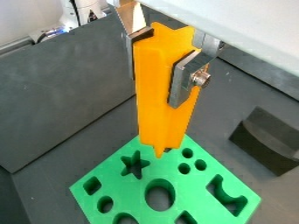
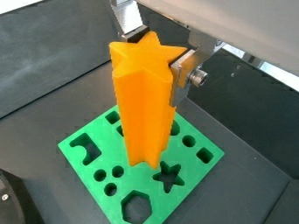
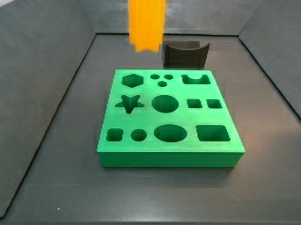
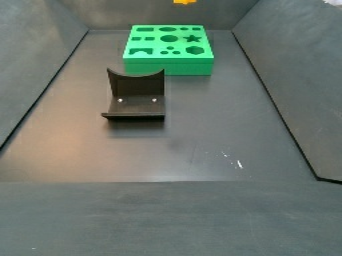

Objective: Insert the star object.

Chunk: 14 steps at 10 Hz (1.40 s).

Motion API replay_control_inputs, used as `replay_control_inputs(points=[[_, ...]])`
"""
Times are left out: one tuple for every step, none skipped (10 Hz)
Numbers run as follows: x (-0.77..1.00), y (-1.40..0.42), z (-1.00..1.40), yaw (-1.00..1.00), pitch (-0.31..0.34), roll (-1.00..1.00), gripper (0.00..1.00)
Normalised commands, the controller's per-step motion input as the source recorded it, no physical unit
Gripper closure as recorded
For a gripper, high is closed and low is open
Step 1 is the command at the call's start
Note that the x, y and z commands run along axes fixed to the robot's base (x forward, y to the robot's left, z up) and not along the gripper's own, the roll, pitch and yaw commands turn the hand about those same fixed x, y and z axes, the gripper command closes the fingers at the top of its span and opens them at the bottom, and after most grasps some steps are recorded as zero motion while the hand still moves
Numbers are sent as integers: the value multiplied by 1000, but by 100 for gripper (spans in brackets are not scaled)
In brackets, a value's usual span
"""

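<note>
My gripper (image 1: 163, 63) is shut on the star object (image 1: 160, 87), a tall bright orange prism with ridged sides, and holds it upright by its upper part. Both wrist views show this; it also shows in a wrist view (image 2: 146, 96) with my gripper (image 2: 152, 59) around it. Its lower end hangs above the green block (image 1: 87, 186) with shaped holes. The star-shaped hole (image 1: 135, 164) lies just beside the lower end. In a side view the prism (image 3: 146, 22) hangs over the block's (image 3: 171, 156) far edge, well above the star hole (image 3: 129, 104); the gripper is out of frame there.
A dark grey curved block (image 3: 185, 53) stands just behind the green block, also seen in a side view (image 4: 134, 95) and a wrist view (image 1: 268, 140). Dark walls enclose the grey floor (image 4: 174, 150). The green block (image 4: 167, 67) sits at the far end.
</note>
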Motion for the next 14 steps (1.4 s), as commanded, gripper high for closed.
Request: replay_control_inputs(points=[[-149, -103, -834, 0, -53, -139, 100], [-134, -83, -731, -14, -66, -136, 100], [-197, -91, -657, 0, -136, -61, 100], [-146, -77, -614, 0, -127, -21, 100], [-100, -43, -517, 0, -99, -13, 100], [-226, -14, -471, 0, -151, -9, 100], [-191, -3, -429, 0, -127, -4, 100], [-203, -17, -371, 0, -117, 0, 100], [-134, -123, -237, -40, -41, 20, 100], [0, -260, -166, -163, 0, 156, 100], [0, -357, -134, -331, 20, 183, 100], [0, -391, -203, -389, 10, 154, 100], [0, -314, -271, -409, 0, 136, 100], [0, -183, -317, -337, 0, 101, 100]])
